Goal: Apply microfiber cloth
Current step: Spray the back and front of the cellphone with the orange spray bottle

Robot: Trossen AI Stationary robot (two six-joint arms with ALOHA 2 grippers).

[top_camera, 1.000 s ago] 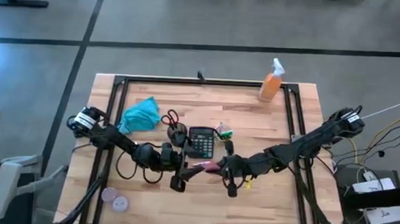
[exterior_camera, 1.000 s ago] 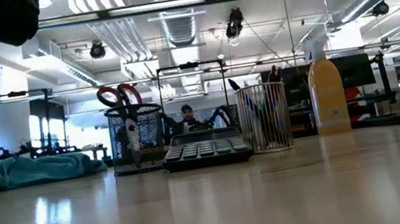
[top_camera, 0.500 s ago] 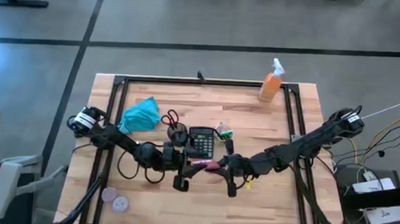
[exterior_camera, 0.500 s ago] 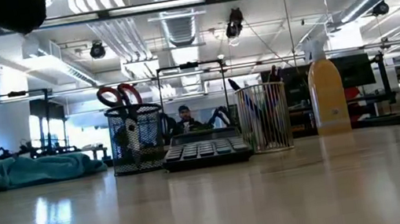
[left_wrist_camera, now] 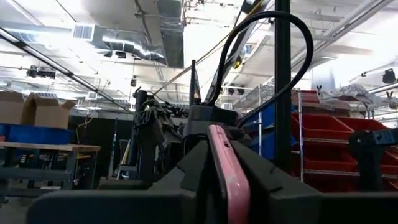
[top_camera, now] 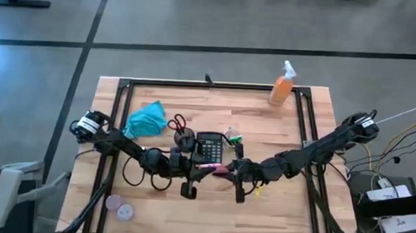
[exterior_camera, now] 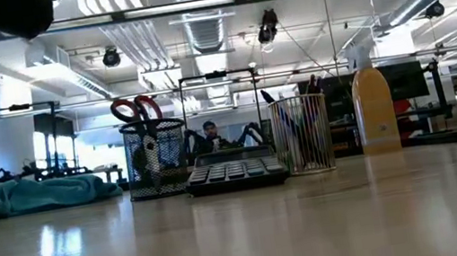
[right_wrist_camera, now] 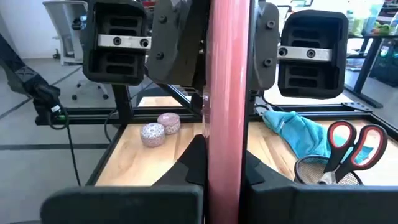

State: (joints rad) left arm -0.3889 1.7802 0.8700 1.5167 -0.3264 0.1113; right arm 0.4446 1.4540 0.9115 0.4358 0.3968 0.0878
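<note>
Microfiber cloth (top_camera: 146,120) lying bunched on the table (top_camera: 265,123), near the left back corner, just left of the mesh cup w/ red scissors (top_camera: 178,121). Touched by no gripper. In low view, cloth (exterior_camera: 34,193) flat at far left, beside the mesh cup (exterior_camera: 157,159).

Both arms meeting over the front middle of the table, in front of the black calculator (top_camera: 208,148). Left gripper (top_camera: 194,174) and right gripper (top_camera: 228,172) facing each other, tips close. Thin pink flat thing (top_camera: 216,172) between them. In right wrist view, pink thing (right_wrist_camera: 227,99) standing up on edge, clamped between the right gripper's own fingers (right_wrist_camera: 193,163), w/ the left gripper's body (right_wrist_camera: 186,43) right behind it, looks pressed on both sides of it too. In left wrist view, same pink thing (left_wrist_camera: 229,174) sitting between the left gripper's dark fingers (left_wrist_camera: 193,168), edge-on, so both grippers closed on it.

Orange spray bottle (top_camera: 283,83) at the back right edge, well apart from the cloth. Second mesh cup w/ pens (exterior_camera: 301,133) right of the calculator in low view. Two small round tins (top_camera: 120,207) at the front left corner. A person far back in the room, behind the calculator in low view (exterior_camera: 208,131).
</note>
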